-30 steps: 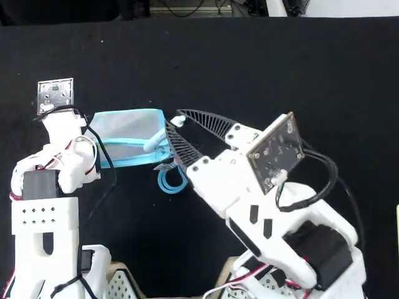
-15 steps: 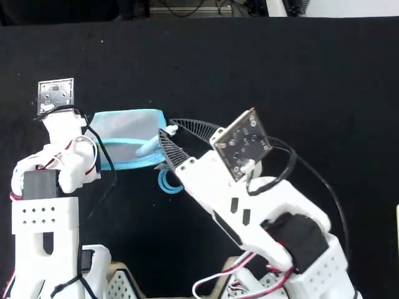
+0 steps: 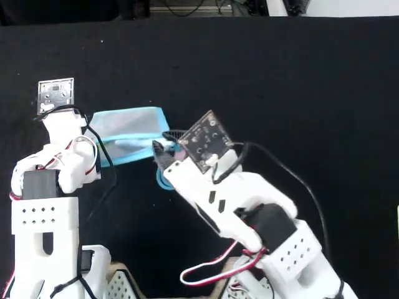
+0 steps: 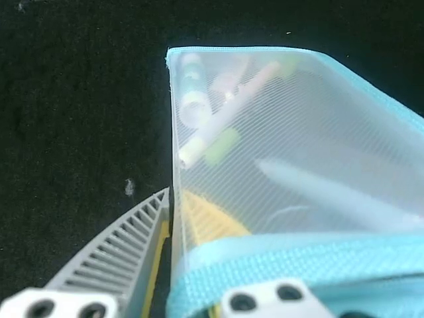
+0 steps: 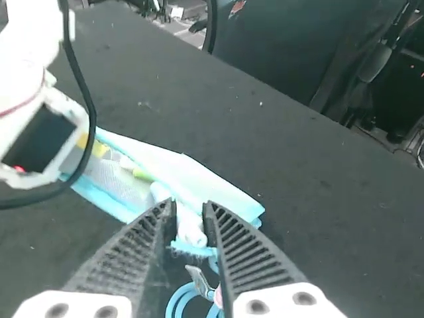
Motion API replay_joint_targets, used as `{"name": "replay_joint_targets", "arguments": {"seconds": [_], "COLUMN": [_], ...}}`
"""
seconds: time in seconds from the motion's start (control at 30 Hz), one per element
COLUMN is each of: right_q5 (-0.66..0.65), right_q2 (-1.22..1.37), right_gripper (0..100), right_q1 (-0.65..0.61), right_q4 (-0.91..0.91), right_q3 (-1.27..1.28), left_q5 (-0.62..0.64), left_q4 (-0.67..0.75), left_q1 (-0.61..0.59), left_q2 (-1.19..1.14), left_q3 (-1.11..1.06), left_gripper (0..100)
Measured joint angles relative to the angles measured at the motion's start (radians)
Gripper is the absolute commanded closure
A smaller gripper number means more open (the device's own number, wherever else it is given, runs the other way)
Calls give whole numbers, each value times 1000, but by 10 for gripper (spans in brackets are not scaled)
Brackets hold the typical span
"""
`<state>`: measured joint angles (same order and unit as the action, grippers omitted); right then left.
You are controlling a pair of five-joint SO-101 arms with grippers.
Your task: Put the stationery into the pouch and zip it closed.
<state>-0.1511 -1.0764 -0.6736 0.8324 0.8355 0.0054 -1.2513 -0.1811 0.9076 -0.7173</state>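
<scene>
Blue pouch (image 3: 128, 128) in left claw (image 4: 170, 218), right claw (image 5: 189, 211) at its opening

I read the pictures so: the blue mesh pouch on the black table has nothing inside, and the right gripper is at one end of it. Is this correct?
Not quite: the pouch is not empty. The left wrist view shows pens through its mesh. The rest holds: blue mesh, black table, right gripper at one end.

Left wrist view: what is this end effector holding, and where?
The translucent blue-trimmed mesh pouch, clamped by the left end effector at its short end near the zipper band.
</scene>
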Motion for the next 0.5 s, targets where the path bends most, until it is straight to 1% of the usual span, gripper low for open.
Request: {"name": "replay_joint_targets", "arguments": {"seconds": [0.37, 0.5], "right_q5": [-6, -6], "right_q2": [2, 2], "right_gripper": [982, 982], "right_q1": [0, -28], "right_q4": [-20, -20], "right_q3": [40, 41], "left_q5": [2, 2], "left_q4": [0, 0], "left_q1": [2, 2], "left_q2": [0, 0], "left_q3": [-2, -2], "left_gripper": [970, 970]}}
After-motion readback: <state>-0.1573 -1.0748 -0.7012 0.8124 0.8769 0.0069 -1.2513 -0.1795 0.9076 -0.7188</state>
